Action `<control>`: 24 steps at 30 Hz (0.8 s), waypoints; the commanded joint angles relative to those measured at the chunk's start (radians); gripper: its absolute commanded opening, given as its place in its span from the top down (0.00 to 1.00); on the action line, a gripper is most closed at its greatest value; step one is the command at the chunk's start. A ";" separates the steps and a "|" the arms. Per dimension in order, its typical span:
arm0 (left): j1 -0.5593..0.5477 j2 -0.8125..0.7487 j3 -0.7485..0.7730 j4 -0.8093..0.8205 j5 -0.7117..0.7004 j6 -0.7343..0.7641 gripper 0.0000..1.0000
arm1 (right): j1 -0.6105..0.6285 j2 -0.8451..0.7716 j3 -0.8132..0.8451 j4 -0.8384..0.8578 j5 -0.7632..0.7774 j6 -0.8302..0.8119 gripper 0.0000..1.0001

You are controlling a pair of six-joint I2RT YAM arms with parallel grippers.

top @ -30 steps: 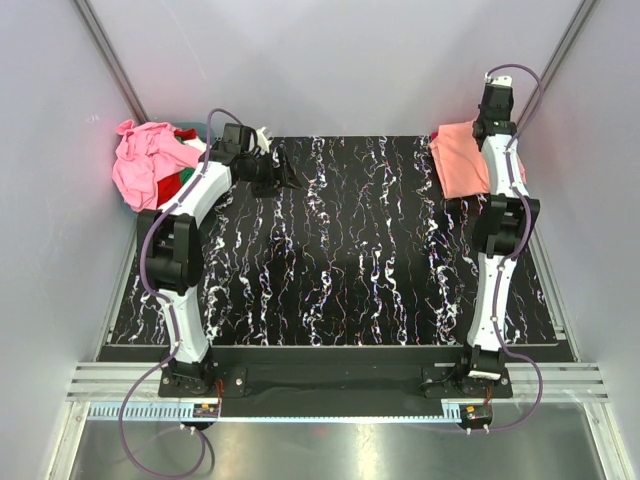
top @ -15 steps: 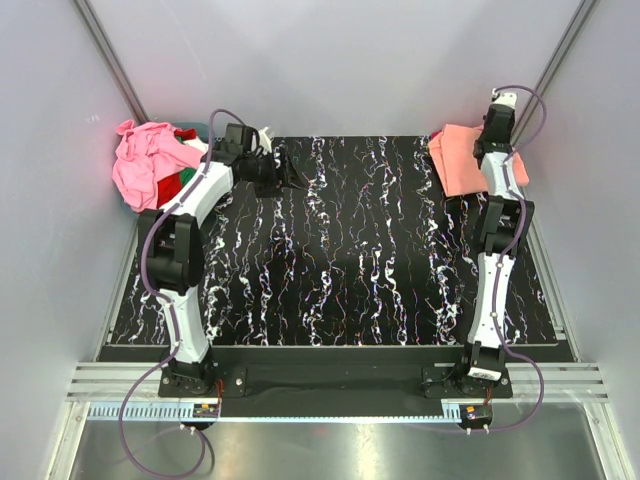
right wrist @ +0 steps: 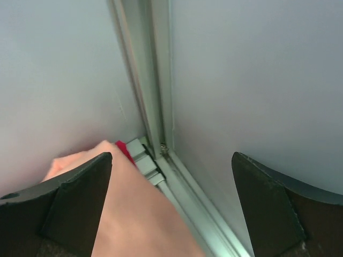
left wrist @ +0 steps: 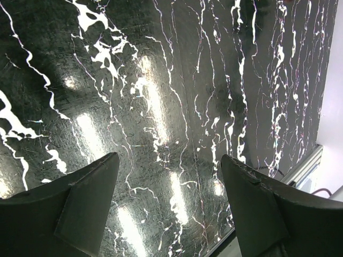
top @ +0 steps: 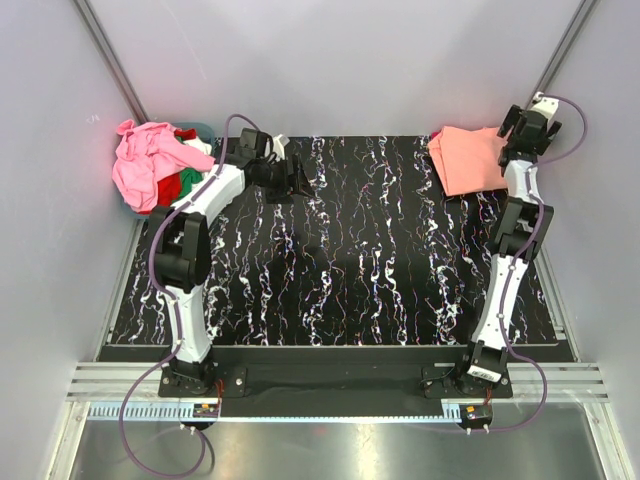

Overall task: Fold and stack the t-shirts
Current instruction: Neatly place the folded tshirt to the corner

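Observation:
A folded salmon-orange t-shirt lies flat at the mat's back right corner. It fills the lower left of the right wrist view, with a sliver of red cloth showing at its far edge. My right gripper hovers just right of it, near the wall corner. It is open, with nothing between its fingers. A loose heap of t-shirts sits at the back left: pink, red and green. My left gripper is open and empty above bare mat.
A teal tub shows behind the heap. The black marbled mat covers the table. Grey walls stand close on three sides, and a metal frame rail runs up the back right corner beside my right gripper.
My right gripper has opened, let go of the salmon-orange t-shirt and swung right towards the wall. My left gripper has shifted a little right over the mat.

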 commanded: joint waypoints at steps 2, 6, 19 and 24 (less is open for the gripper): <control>0.003 -0.016 0.035 0.019 0.001 0.023 0.18 | 0.035 -0.220 -0.057 0.012 -0.036 0.072 0.00; 0.003 -0.024 0.034 0.018 -0.001 0.023 0.19 | 0.079 -0.361 -0.214 -0.008 -0.086 0.072 0.00; 0.012 -0.031 0.038 0.018 -0.001 0.029 0.19 | 0.282 -0.189 0.026 -0.299 -0.103 0.054 0.09; 0.032 -0.030 0.034 0.025 0.015 0.018 0.19 | 0.306 -0.110 0.090 -0.289 -0.050 0.023 0.12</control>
